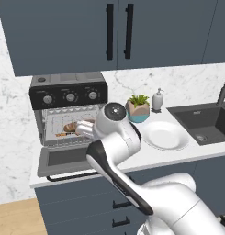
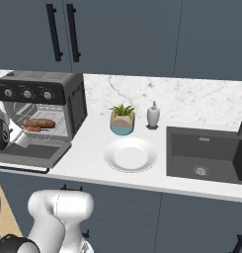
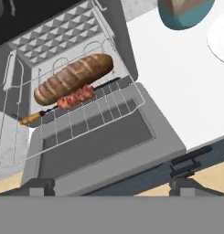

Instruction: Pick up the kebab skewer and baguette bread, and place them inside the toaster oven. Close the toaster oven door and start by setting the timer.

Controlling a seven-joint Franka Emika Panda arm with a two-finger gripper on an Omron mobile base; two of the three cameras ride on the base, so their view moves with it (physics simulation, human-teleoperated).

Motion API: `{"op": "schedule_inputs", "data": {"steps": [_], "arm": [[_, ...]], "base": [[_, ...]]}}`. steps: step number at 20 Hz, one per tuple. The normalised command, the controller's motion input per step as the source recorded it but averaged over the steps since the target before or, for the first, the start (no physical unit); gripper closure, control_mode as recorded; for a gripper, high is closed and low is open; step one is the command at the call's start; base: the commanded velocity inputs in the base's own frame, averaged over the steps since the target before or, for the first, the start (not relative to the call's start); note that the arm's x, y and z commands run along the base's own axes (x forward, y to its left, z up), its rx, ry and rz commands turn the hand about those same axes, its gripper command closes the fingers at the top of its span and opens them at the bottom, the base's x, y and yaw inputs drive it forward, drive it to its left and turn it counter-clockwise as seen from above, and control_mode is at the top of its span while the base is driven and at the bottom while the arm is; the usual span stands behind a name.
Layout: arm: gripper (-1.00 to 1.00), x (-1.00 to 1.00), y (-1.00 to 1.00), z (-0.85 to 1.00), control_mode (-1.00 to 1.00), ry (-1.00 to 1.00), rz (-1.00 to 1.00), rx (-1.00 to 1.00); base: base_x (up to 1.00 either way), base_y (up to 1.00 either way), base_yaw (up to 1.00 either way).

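Observation:
The toaster oven (image 1: 68, 94) (image 2: 43, 91) stands at the counter's left end with its door (image 1: 63, 160) (image 2: 36, 154) (image 3: 109, 151) dropped open. On the wire rack (image 3: 93, 116) inside lie the golden baguette bread (image 3: 74, 77) (image 1: 73, 125) (image 2: 39, 122) and, just in front of it, the kebab skewer (image 3: 74, 97) (image 2: 33, 129) (image 1: 62, 134). My gripper (image 3: 114, 186) hovers open over the door's front edge, empty, with its fingertips (image 3: 40, 186) wide apart. The door's black bar handle (image 3: 191, 157) runs just ahead of the tips. Three knobs (image 1: 70, 97) sit on the top panel.
To the right of the oven, a potted plant (image 1: 138, 110) (image 2: 122, 120), a soap dispenser (image 1: 157, 100) (image 2: 153, 115) and a white plate (image 1: 163, 136) (image 2: 131, 154) sit on the counter. A dark sink (image 1: 203, 121) (image 2: 206, 153) lies further right. Cabinets hang overhead.

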Motion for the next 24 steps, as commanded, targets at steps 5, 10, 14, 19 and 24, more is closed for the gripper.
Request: {"op": "schedule_inputs", "data": {"steps": [5, 10, 14, 19, 24], "arm": [[-1.00, -0.09, 0.02, -0.16, -1.00, -0.21, 0.30, -0.11], [-1.00, -0.04, 0.00, -0.10, -1.00, -0.17, 0.32, -0.09], [-1.00, 0.00, 0.00, -0.11, -1.00, -0.11, 0.24, -0.03], [-1.00, 0.00, 0.07, -0.22, -1.00, -0.18, 0.02, -0.01], [-1.00, 0.00, 0.35, -0.05, -1.00, -0.12, -0.27, 0.00]], "base": [[0.00, 0.00, 0.00], [0.00, 0.00, 0.00], [0.00, 0.00, 0.00], [0.00, 0.00, 0.00], [0.00, 0.00, 0.00]]}}
